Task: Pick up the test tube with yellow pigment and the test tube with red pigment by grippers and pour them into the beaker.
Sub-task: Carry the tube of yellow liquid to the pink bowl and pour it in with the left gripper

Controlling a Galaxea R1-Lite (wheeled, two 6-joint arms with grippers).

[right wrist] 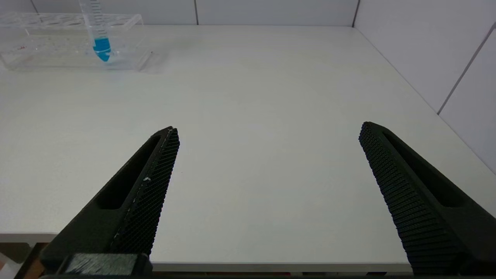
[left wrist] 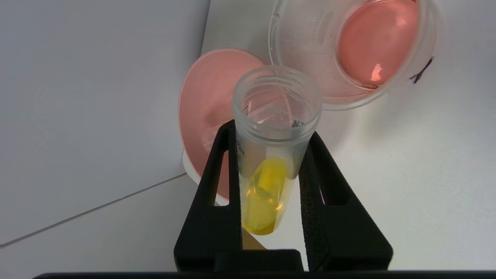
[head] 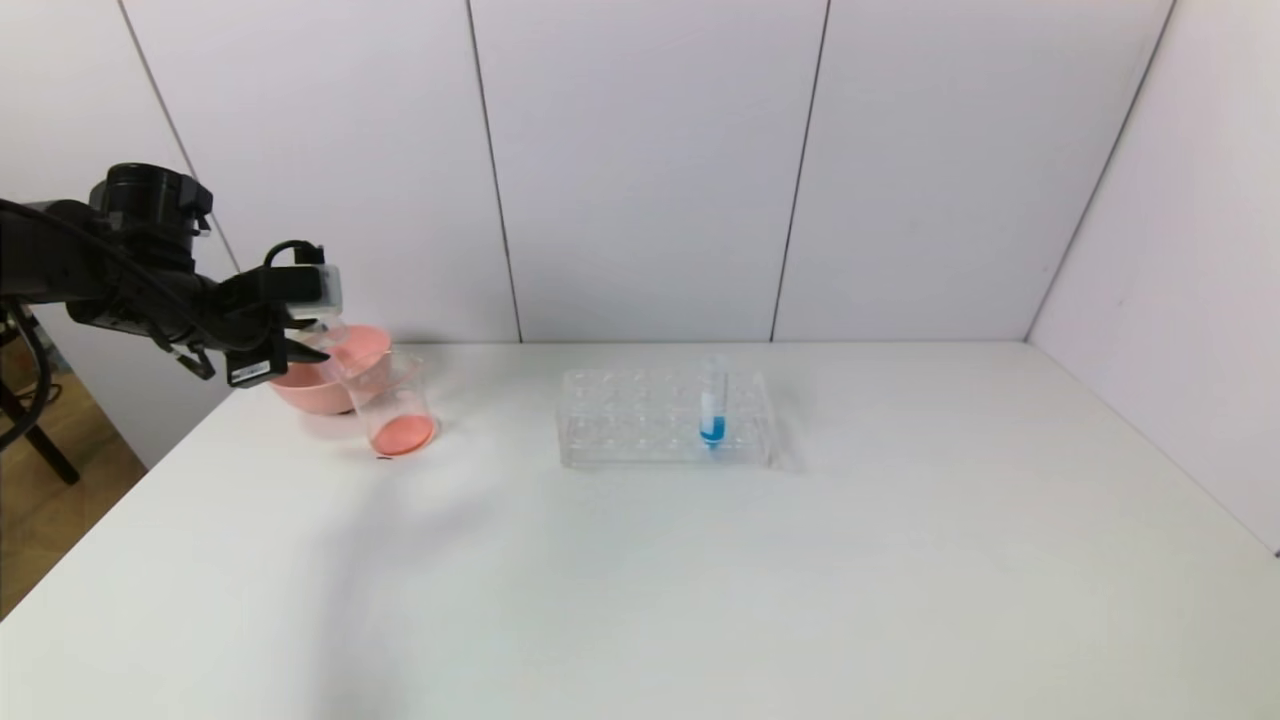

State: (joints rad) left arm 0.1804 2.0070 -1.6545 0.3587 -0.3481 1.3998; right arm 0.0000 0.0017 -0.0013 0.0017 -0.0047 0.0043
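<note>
My left gripper is shut on the test tube with yellow pigment, holding it in the air at the far left, just left of the beaker's rim and over the pink bowl. In the left wrist view the black fingers clamp the open tube, and yellow liquid sits in its rounded tip. The clear beaker stands on the table with red-orange liquid in its bottom; it also shows in the left wrist view. The test tube with red pigment lies in the pink bowl. My right gripper is open and empty above the table's near edge.
A pink bowl stands behind and left of the beaker, next to the wall; it also shows in the left wrist view. A clear tube rack at mid-table holds a tube with blue liquid. The table's left edge is close to the beaker.
</note>
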